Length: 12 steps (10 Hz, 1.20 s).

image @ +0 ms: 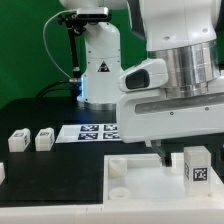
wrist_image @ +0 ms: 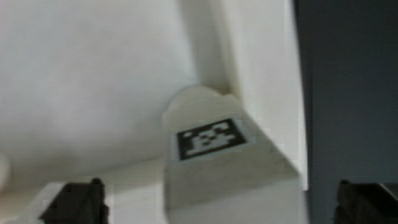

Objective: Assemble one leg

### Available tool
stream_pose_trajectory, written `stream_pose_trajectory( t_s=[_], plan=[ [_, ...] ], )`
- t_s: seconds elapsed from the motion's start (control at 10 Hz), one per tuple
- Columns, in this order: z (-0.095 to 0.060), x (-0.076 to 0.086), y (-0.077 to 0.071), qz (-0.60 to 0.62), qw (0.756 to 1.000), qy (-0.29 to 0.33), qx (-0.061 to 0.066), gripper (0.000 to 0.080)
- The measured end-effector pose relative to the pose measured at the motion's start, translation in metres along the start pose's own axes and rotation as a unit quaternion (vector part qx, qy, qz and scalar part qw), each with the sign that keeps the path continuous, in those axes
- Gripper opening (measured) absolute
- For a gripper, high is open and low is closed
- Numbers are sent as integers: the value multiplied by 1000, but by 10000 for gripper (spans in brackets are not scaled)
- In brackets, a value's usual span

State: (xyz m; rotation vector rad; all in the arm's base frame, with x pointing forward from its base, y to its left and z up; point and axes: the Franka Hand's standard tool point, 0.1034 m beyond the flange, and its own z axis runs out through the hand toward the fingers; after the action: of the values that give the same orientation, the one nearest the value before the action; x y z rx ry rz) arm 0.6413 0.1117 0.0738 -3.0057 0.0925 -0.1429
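- A leg (image: 197, 164), a small white squarish post with a black-and-white square marker tag on its facing side, stands upright at the exterior view's right, on or just behind the large flat white piece (image: 140, 185); which of the 2 cannot be told from this angle.
- The robot arm's broad white wrist housing fills the upper right of the exterior view and hangs just above that leg, hiding most of the claw from that camera.
- In the wrist view the claw (wrist_image: 221, 203) is spread wide open, its 2 dark fingertips (wrist_image: 73, 201) well apart and nothing held between them.
- Between those fingertips the wrist view shows a white post (wrist_image: 226, 150) with a square tag on its side face, standing below the claw and touching neither fingertip.
- 2 more legs (image: 19, 141) (image: 44, 139), small white blocks with dark tag faces, sit side by side on the black desk (image: 50, 180) at the exterior view's left, well apart from the claw.
- The marker board (image: 88, 131) lies flat on the desk behind the large white piece, near the arm's base.
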Motion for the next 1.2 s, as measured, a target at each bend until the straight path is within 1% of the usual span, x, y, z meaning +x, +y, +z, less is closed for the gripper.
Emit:
stream_pose_trajectory(
  t_s=[0.1,0.2,0.3,0.4,0.5,0.7,0.8,0.9,1.0,1.2],
  plan=[
    [0,0,0,-5,1000,0,1,649],
    [0,0,0,12,1000,0,0,544],
    [0,0,0,9,1000,0,0,410],
    [0,0,-1,18,1000,1,1,410],
    [-1,1,0,83,997,2,1,298],
    [-1,1,1,130,991,2,0,298],
    [-2,2,1,184,983,2,2,298],
    [-3,2,3,224,974,4,-1,298],
    [-1,1,10,257,966,4,-7,298],
    [-2,-1,26,330,944,5,-16,310]
  ],
)
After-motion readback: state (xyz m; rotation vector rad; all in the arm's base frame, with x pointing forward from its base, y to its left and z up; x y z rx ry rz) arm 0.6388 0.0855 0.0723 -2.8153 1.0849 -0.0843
